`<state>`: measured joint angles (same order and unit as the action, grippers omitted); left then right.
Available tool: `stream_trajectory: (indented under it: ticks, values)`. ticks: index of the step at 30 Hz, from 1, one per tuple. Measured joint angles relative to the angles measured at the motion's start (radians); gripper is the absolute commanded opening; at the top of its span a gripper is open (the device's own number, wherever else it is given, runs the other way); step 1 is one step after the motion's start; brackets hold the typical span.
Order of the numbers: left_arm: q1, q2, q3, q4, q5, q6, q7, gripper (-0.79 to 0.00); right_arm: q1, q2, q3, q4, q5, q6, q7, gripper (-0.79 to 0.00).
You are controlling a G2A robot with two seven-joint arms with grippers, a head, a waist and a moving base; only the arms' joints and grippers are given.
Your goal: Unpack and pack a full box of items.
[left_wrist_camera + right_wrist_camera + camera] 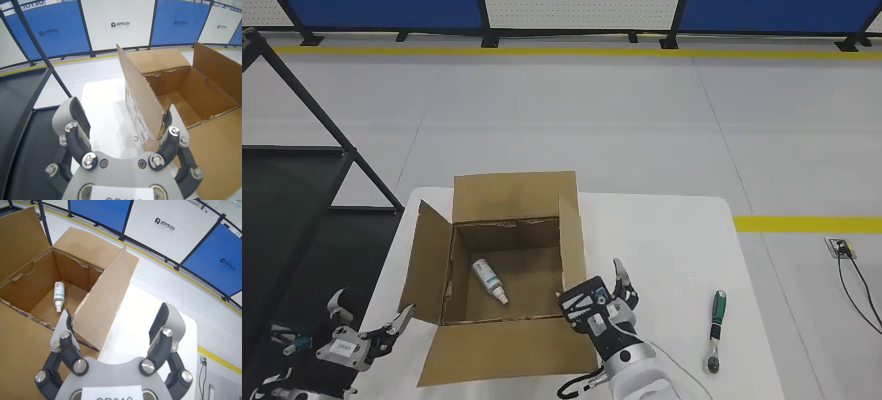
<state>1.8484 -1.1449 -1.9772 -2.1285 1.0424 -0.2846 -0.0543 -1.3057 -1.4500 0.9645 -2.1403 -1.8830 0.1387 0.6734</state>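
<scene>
Box [507, 200]: open, on bench [672, 230]
Bottle [489, 280]: lying inside
Left tool [122, 106]: spread, left of box
Right tool [115, 311]: spread, right of box

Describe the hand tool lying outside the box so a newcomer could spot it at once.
Start at the white table and its open cardboard box. On the bare tabletop to the robot's right of the box lies a slim ratchet wrench, green-and-black handle, metal head. It is the only loose item outside the box; the white spray bottle lies inside.
</scene>
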Motion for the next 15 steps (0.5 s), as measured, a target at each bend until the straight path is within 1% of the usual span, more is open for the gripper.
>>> stream_trajectory:
  ticks: [8, 11, 15]
  values:
    - [0.050, -0.007, -0.057, 0.029, 0.025, 0.039, 0.020, 0.000, 0.010, -0.015, 0.049, -0.007, -0.042, 0.129, 0.050, 0.000]
    - [0.063, -0.009, -0.061, 0.047, 0.052, 0.056, 0.009, 0.000, 0.019, -0.020, 0.068, 0.001, -0.073, 0.170, 0.082, 0.000]
    - [0.066, -0.010, -0.052, 0.067, 0.088, 0.065, -0.015, 0.000, 0.039, -0.029, 0.084, 0.021, -0.094, 0.196, 0.122, 0.000]
